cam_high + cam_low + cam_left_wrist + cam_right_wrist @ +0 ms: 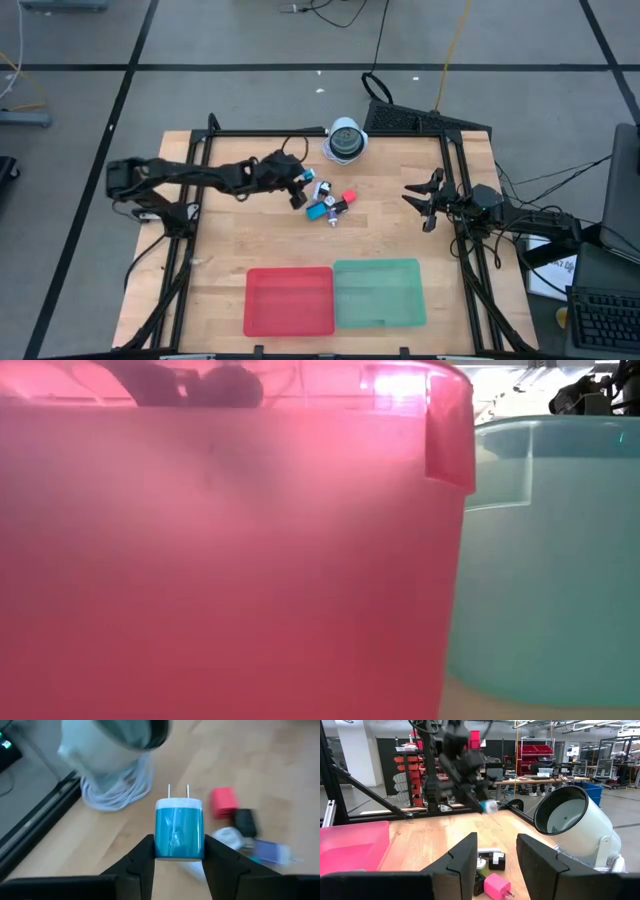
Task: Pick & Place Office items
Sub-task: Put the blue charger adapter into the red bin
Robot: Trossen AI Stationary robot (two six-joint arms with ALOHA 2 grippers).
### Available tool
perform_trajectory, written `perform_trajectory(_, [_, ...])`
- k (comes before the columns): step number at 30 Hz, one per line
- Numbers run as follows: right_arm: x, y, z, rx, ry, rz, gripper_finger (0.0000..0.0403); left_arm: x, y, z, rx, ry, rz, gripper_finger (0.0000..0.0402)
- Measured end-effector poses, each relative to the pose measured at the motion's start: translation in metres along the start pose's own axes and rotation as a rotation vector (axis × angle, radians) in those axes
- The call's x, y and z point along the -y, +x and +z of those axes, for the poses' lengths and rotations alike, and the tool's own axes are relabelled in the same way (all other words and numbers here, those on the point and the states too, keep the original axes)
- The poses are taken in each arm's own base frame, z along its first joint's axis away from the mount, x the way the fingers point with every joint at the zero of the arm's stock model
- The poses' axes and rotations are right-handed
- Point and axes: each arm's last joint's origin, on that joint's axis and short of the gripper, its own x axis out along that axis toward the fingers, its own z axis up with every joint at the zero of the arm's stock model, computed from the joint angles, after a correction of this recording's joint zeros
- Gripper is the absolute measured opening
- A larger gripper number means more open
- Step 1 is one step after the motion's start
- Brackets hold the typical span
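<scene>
- Step in hand, as I judge it: the pick of one office item. The left claw (pixel 178 851) is closed on a teal charger (pixel 179 827), one finger (pixel 141 859) on each flat side, its two prongs pointing away from the wrist.
- In the right wrist view the charger (pixel 487 806) hangs clear above the worktop (pixel 425 840), so it looks already lifted, not resting.
- From above, the left claw (pixel 297 186) sits at the pile's edge, just beside the white domed device (pixel 345 140) at the back of the worktop.
- The other items lie in a tight pile (pixel 330 204) mid-worktop: a red plug (pixel 222 802), a black piece (pixel 245 822), a white piece and a bluish one, the last two blurred.
- The right claw (pixel 496 862) waits near the right edge of the worktop, fingers parted and holding nothing, facing the pile.
- Next move, in my view: carry the charger forward to the trays at the front edge, the red tray (pixel 290 300) or the green tray (pixel 380 293). Which one it belongs in I cannot tell. It calls for a steady grip on smooth sides, and a release low over the tray.
- Writing: none readable on the charger, the pile or the trays. Signs in the room behind are too small to make out.
</scene>
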Motion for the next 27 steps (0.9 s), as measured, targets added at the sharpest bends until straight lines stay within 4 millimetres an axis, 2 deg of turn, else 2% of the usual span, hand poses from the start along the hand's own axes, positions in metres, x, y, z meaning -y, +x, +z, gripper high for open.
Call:
perform_trajectory(6, [0.000, 0.000, 0.000, 0.000, 0.000, 0.000, 0.0126, 0.019, -0.044, 0.015, 0.087, 0.057, -0.098, 0.0143])
perform_trajectory(12, [0.000, 0.000, 0.000, 0.000, 0.000, 0.000, 0.0126, 0.041, -0.080, 0.025, 0.192, 0.091, -0.210, 0.0132])
perform_trajectory(21, [0.000, 0.000, 0.000, 0.000, 0.000, 0.000, 0.0126, 0.087, -0.118, 0.013, 0.193, 0.202, -0.454, 0.0147])
perform_trajectory(27, [0.000, 0.000, 0.000, 0.000, 0.000, 0.000, 0.0126, 0.114, -0.136, 0.003, 0.192, 0.260, -0.573, 0.0132])
